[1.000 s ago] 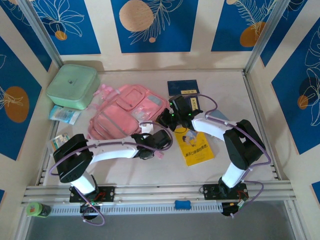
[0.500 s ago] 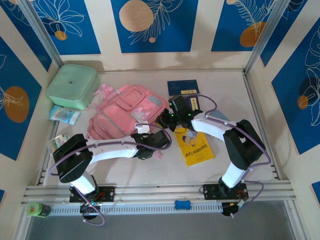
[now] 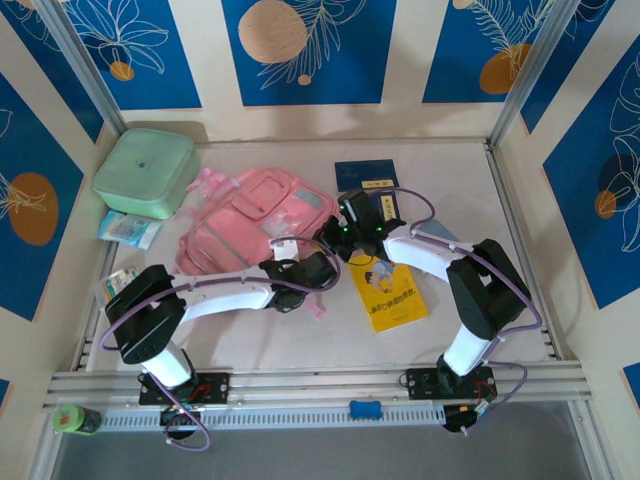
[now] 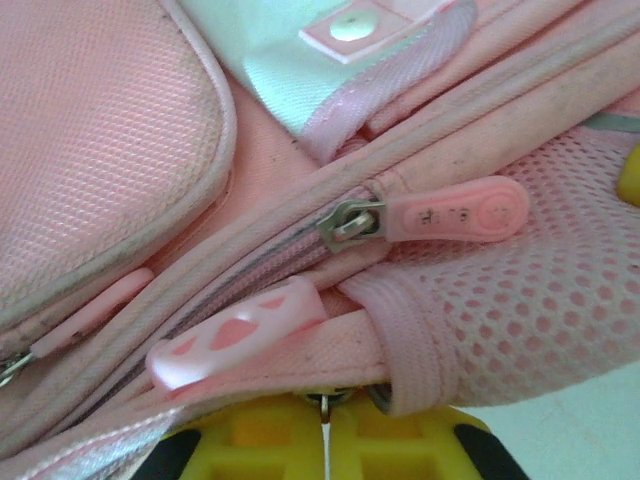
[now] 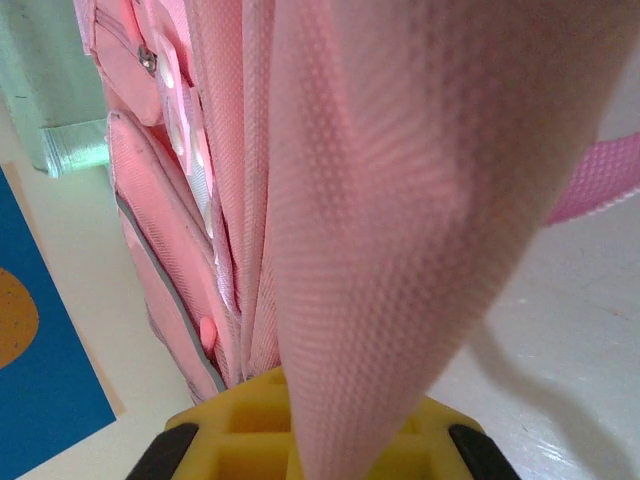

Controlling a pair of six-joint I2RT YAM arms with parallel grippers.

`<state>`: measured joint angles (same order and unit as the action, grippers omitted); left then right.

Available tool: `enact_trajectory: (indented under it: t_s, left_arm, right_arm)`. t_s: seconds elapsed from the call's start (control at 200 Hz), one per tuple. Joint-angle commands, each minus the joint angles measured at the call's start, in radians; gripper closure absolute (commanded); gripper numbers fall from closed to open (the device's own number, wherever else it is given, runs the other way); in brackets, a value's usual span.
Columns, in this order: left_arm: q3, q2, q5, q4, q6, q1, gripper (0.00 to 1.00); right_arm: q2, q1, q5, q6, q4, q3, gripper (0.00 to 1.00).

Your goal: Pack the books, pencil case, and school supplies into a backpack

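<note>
Beyond the left fingers [image 3: 285,265] and left of the right fingers [image 3: 330,240] lay the backpack [image 3: 250,225] on the bench [image 3: 470,180]. The right fingers were closed on a fold of its fabric. The left fingers were pressed fully together at its edge below a zip [image 4: 350,222], a metal ring [image 4: 322,400] at their tips; whether they pinched it I could not tell. The yellow book [image 3: 390,295] lay just nearer than the right fingers, the navy books [image 3: 365,178] just beyond them.

The backpack [image 3: 245,225] lies mid-way across the table [image 3: 470,200], with a box [image 3: 145,172] behind it to the left and a packet [image 3: 128,230] just in front of that box. To the backpack's right lies a large book [image 3: 392,297], with smaller books [image 3: 358,172] behind it.
</note>
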<state>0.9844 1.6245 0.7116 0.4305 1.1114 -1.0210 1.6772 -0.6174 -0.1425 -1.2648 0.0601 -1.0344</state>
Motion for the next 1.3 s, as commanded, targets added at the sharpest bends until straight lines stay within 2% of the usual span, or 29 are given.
enact_trajectory:
  t_s: [0.0,0.23,0.615,0.705,0.875,1.081,1.196,1.296]
  left_arm:
    - [0.003,-0.023,0.038,-0.071,-0.064,0.024,0.98]
    - [-0.014,-0.096,-0.014,0.065,-0.014,0.026,1.00]
    - [-0.246,-0.307,-0.292,0.180,-0.043,0.035,1.00]
    - [-0.265,-0.297,-0.276,0.197,-0.054,0.050,1.00]
    - [-0.279,-0.253,-0.235,0.057,-0.120,0.092,1.00]
    - [-0.252,-0.185,-0.163,-0.013,-0.136,0.107,0.84]
    - [-0.251,-0.180,-0.115,-0.016,-0.115,0.110,0.83]
    - [-0.264,-0.176,-0.118,-0.075,-0.139,0.125,0.82]
  right_arm:
    - [-0.042,-0.005,-0.046,0.006,-0.010,-0.042,1.00]
    - [-0.023,0.033,-0.067,0.052,0.029,-0.087,1.00]
    - [0.073,0.151,-0.169,0.140,0.112,-0.221,1.00]
    - [0.077,0.140,-0.181,0.139,0.096,-0.223,1.00]
    - [0.072,0.113,-0.171,0.126,0.082,-0.213,1.00]
    - [0.076,0.105,-0.169,0.122,0.079,-0.197,1.00]
    - [0.076,0.102,-0.167,0.125,0.081,-0.190,1.00]
    - [0.074,0.101,-0.167,0.124,0.079,-0.187,1.00]
